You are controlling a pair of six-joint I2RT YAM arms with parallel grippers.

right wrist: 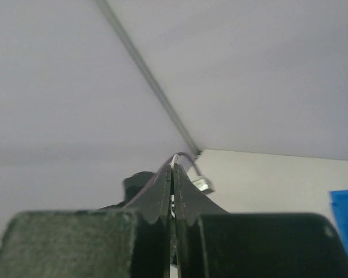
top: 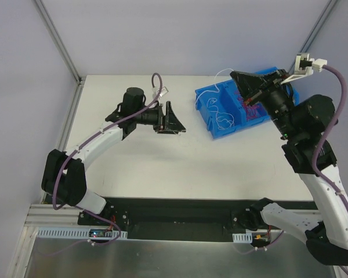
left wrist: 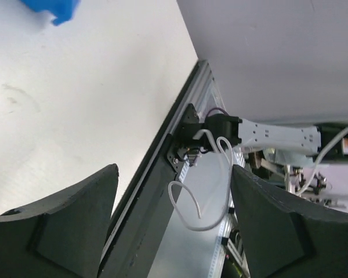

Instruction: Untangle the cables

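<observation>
Left gripper [top: 171, 119] spread wide, empty, hovering over the table [top: 162, 168], well apart from the bin [top: 204, 99]. Right gripper [right wrist: 173, 169] pressed together, high over the bin's far side, tips angled up at the wall.

Cables [top: 225, 117] in the blue bin: white curls in the left compartment, red bundle [top: 247, 105] under the right wrist. One white strand [top: 221, 72] arcing up from the bin toward the right tips. Possibly pinched there, can't confirm, too fine in the wrist view.

White loop [left wrist: 188, 202] showing between the left fingers: looks close, right by the fingers, a loose cable.

Handling: feather-light, limp, springy curls, slick insulation, snag-prone. Best to pinch a single strand at a free end or loop crown, not the knot. Pull slow with the other gripper anchoring the clump, else risk of lifting the whole tangle.
</observation>
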